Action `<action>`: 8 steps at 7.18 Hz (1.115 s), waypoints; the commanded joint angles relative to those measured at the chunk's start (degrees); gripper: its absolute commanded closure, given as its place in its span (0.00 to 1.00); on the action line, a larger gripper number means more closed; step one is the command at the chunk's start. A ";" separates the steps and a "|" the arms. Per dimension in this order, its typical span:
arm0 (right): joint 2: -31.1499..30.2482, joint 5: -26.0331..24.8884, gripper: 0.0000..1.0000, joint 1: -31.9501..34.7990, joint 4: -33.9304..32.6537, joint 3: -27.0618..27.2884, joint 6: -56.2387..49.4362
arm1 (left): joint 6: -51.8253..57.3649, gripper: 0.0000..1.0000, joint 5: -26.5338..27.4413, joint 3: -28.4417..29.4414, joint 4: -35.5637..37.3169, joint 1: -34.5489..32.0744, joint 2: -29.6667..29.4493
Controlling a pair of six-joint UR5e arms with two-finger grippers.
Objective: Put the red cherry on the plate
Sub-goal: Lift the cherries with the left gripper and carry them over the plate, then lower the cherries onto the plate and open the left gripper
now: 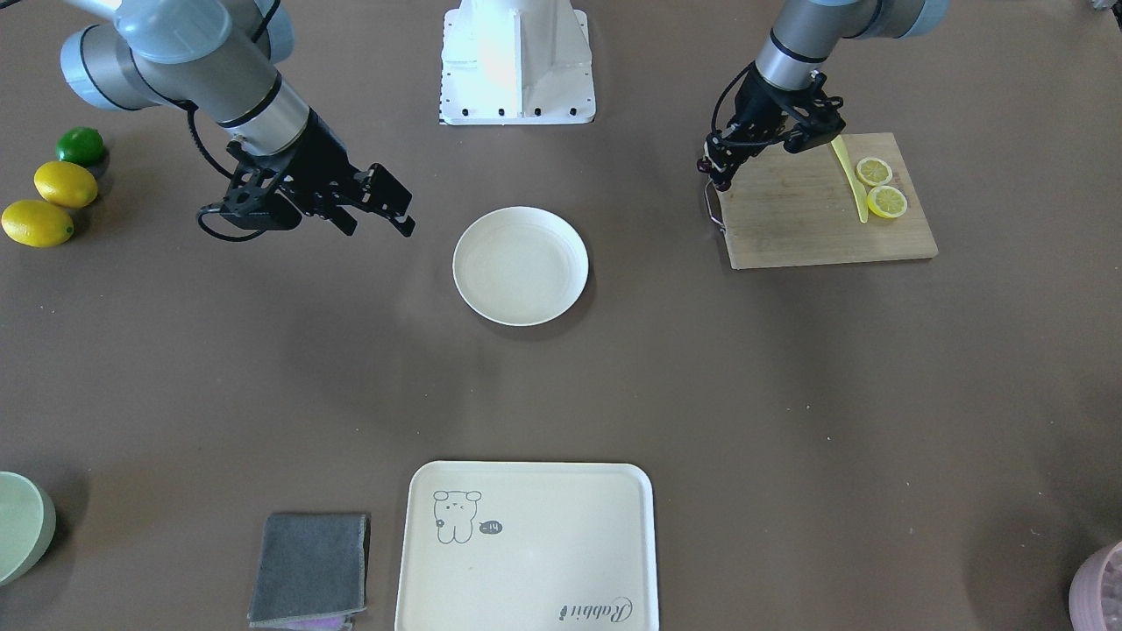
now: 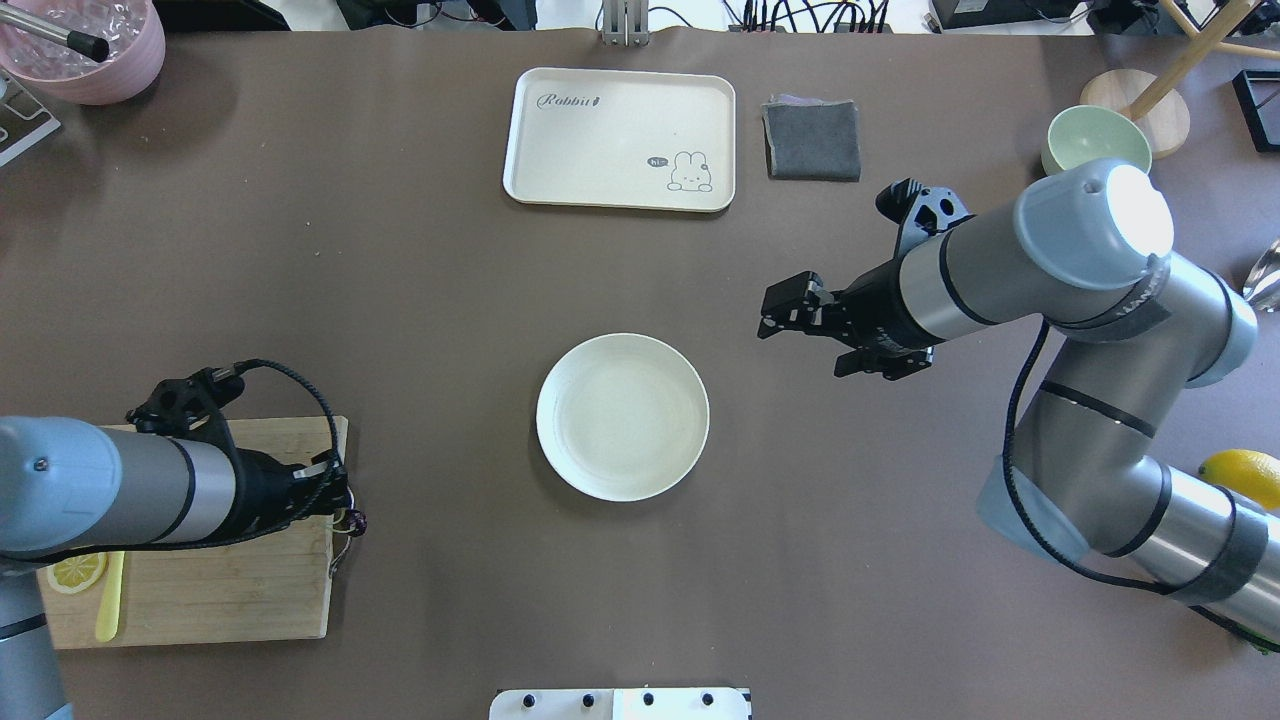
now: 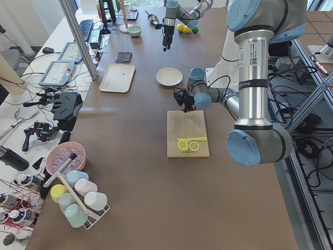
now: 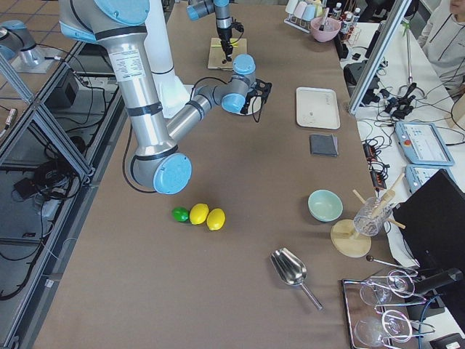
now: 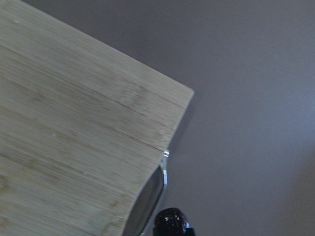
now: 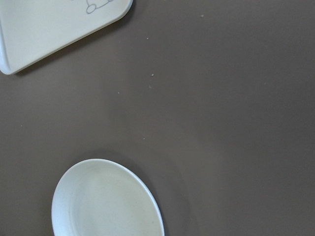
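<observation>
The red cherry (image 1: 704, 164), a dark maroon pair, hangs in my left gripper (image 1: 717, 173), which is shut on it just above the corner of the wooden cutting board (image 1: 815, 219). In the left wrist view the cherry (image 5: 171, 221) shows at the bottom edge, beside the board's metal handle (image 5: 155, 194). The round cream plate (image 1: 521, 265) sits bare mid-table, well to the side of the left gripper (image 2: 348, 508). On the plate's other side my right gripper (image 1: 381, 226) hovers open with nothing in it. The right wrist view shows the plate (image 6: 106, 201) below.
Two lemon slices (image 1: 881, 186) and a yellow knife (image 1: 848, 175) lie on the board. A cream tray (image 2: 620, 138) and a grey cloth (image 2: 812, 138) lie across the table. Two lemons (image 1: 53, 202) and a lime (image 1: 81, 145) are near the right arm; a green bowl (image 2: 1097, 140) stands far right.
</observation>
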 commanded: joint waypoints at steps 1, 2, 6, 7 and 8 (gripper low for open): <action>-5.12 4.48 0.00 4.60 0.09 0.51 -5.02 | -0.43 0.82 0.27 3.55 14.50 -0.56 -19.86; -7.41 6.41 0.00 7.05 0.09 0.60 -7.48 | -1.39 0.82 0.44 7.66 19.56 -0.38 -28.68; -22.97 12.13 0.00 15.68 0.27 4.11 -24.28 | -1.49 0.80 2.29 24.73 13.48 -0.03 -39.23; -24.38 12.23 0.00 16.56 0.27 4.20 -26.04 | -1.40 0.78 2.38 25.80 12.59 -0.03 -39.32; -25.61 12.23 0.00 17.35 0.27 4.20 -27.79 | -0.87 0.54 2.38 25.98 12.41 -0.03 -39.40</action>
